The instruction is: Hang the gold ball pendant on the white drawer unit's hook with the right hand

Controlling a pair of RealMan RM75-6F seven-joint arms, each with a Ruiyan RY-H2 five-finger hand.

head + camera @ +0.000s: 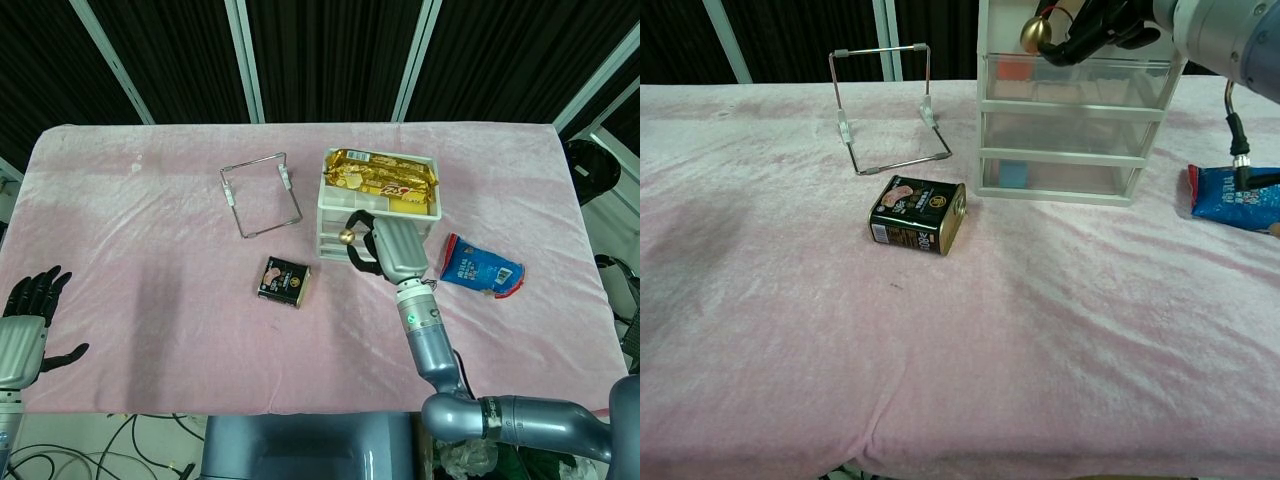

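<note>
On the drawer unit [379, 205], unreadable gold packet [380, 177].

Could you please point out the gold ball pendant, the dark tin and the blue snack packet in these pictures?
gold ball pendant [1035, 33], chest view, on the round gold ball.
dark tin [917, 215], chest view, on its printed top face.
blue snack packet [480, 269], head view, on the middle of the packet.

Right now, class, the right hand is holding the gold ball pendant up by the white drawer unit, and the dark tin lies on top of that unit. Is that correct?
Not quite. The dark tin lies on the pink tablecloth in front of the white drawer unit, as the chest view shows. The rest stands: the right hand holds the gold ball pendant up by the unit.
</note>
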